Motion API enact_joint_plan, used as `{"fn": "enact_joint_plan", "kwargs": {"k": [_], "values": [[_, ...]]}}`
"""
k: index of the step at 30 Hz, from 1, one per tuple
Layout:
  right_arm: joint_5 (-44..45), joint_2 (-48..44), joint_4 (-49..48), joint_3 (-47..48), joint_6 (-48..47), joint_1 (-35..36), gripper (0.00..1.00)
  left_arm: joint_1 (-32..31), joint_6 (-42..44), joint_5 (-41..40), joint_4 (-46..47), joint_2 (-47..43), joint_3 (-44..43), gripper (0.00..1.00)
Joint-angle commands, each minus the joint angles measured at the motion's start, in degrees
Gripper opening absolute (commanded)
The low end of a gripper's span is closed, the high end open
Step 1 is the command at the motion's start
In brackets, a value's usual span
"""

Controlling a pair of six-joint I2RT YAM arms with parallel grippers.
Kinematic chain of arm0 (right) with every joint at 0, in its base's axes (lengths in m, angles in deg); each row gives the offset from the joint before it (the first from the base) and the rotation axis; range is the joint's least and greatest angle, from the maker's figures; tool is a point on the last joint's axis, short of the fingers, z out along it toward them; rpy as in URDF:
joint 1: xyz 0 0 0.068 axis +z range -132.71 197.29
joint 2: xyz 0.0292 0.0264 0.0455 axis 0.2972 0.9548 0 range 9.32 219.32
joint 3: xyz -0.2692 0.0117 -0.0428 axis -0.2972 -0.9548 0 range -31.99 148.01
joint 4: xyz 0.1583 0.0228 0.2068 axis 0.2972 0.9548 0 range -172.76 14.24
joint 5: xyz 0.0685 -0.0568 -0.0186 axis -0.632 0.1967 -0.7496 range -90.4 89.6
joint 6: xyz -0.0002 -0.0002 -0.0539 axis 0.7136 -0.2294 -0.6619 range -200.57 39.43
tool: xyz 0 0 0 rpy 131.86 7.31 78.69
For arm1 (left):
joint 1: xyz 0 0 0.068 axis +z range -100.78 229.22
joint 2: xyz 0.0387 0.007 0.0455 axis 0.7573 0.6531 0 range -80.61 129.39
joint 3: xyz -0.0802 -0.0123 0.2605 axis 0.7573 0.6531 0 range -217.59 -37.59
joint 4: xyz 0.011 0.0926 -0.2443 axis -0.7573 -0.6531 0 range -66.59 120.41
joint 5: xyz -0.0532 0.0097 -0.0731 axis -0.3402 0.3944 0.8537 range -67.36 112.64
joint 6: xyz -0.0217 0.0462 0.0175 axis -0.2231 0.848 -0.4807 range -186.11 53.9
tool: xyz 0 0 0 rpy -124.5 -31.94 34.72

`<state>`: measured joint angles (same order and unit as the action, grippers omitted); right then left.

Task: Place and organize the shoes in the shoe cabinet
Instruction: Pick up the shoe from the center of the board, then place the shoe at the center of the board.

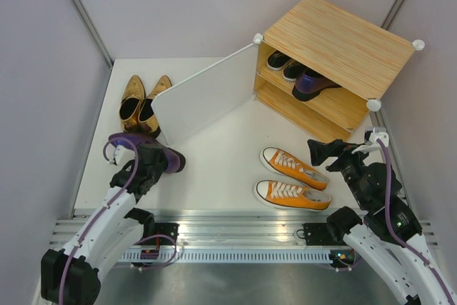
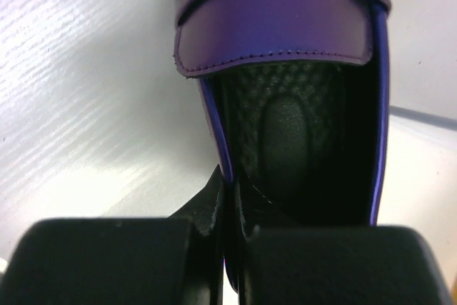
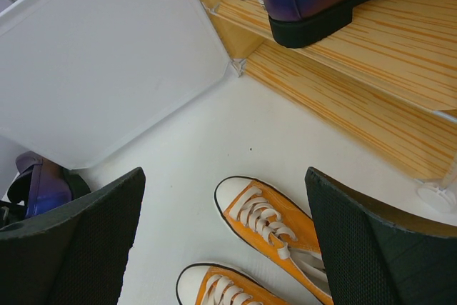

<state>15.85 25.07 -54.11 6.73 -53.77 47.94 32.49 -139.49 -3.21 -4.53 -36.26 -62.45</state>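
At the near left of the worktop (image 1: pixel 221 155), I find the left gripper (image 1: pixel 158 164) clamped together on one purple loafer (image 1: pixel 171 158). The left wrist view shows its fingers (image 2: pixel 208 201) pinching the shoe's side wall at the opening, with the dark insole and the stitched purple strap running away from the camera. I cannot tell whether this loafer rests on the worktop or hangs just above it. The right gripper (image 1: pixel 319 151) sits at the near right with its jaws wide apart and nothing between them. It is just right of the orange sneakers (image 1: pixel 293 180) and aimed over them. Those sneakers lie side by side on the worktop, toes to the left, in front of the shoe cabinet (image 1: pixel 335 44), which stands at the far right. The cabinet's white door (image 1: pixel 207 98) is swung fully open to the left and stands on edge across the middle of the worktop. On the inner shelf (image 1: pixel 343 101) I see the black sneakers (image 1: pixel 285 67) at the left and the second purple loafer (image 1: pixel 313 82) just beside them on the right, its black heel at the shelf's front edge. The gold pumps (image 1: pixel 139 101) stand together at the far left, toes pointing away, close to the door's free edge and just beyond the left gripper.
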Motion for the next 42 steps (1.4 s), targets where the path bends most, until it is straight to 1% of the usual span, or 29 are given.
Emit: {"fn": "enact_joint_plan", "kwargs": {"k": [1,6,10,18,24,29,31,32,33,34,35,37,38,40,42], "values": [[-0.7,-0.9,-1.9,-0.1,0.5,0.5,0.96,-1.0,-4.6,5.3,-4.3,-2.3,1.0,0.02],[-0.7,-0.9,-1.8,0.0,0.4,0.6,0.96,-0.9,-7.6,0.8,-10.6,-8.2,-0.4,0.02],[-0.6,-0.8,-1.8,0.0,0.4,0.7,0.96,-1.0,-7.9,-2.0,-13.8,-11.8,-2.3,0.02],[-0.3,-0.9,-1.7,0.1,0.3,0.8,0.96,-0.9,-5.5,-7.1,-18.6,-13.1,-11.7,0.02],[0.0,-0.8,-1.7,0.3,0.3,0.9,0.96,-0.9,-1.0,-12.6,-19.4,-12.6,-20.4,0.02],[0.3,-0.6,-1.6,0.5,0.1,0.9,0.96,-1.0,5.4,-14.1,-19.0,-10.4,-29.8,0.02],[0.5,-0.7,-1.5,0.6,0.2,0.8,0.96,-1.1,8.6,-14.2,-17.5,-9.3,-32.2,0.02],[0.6,-0.7,-1.5,0.6,0.2,0.9,0.96,-1.0,9.9,-13.9,-16.9,-8.6,-34.8,0.02],[0.7,-0.5,-1.5,0.7,0.1,0.9,0.96,-1.0,11.8,-12.7,-15.9,-8.0,-36.1,0.02],[0.9,-0.4,-1.5,0.7,0.2,0.9,0.96,-1.0,15.6,-11.7,-14.0,-6.1,-37.6,0.02],[0.9,-0.4,-1.5,0.9,0.1,0.9,0.96,-1.0,18.1,-10.6,-13.1,-5.1,-41.0,0.02],[1.2,-0.2,-1.2,1.3,0.0,1.0,0.96,-1.0,24.0,-8.9,-12.7,-2.7,-45.0,0.02],[1.5,-0.1,-1.0,1.5,-0.1,0.9,0.96,-1.0,25.6,-8.6,-12.7,-0.9,-48.7,0.02],[1.9,-0.3,-0.6,1.9,-0.4,0.9,0.96,-1.0,29.8,-7.6,-12.6,0.9,-51.9,0.02],[2.6,-0.3,-0.3,2.3,-0.5,0.9,0.96,-1.0,32.2,-6.1,-12.5,2.9,-56.1,0.02]]}}
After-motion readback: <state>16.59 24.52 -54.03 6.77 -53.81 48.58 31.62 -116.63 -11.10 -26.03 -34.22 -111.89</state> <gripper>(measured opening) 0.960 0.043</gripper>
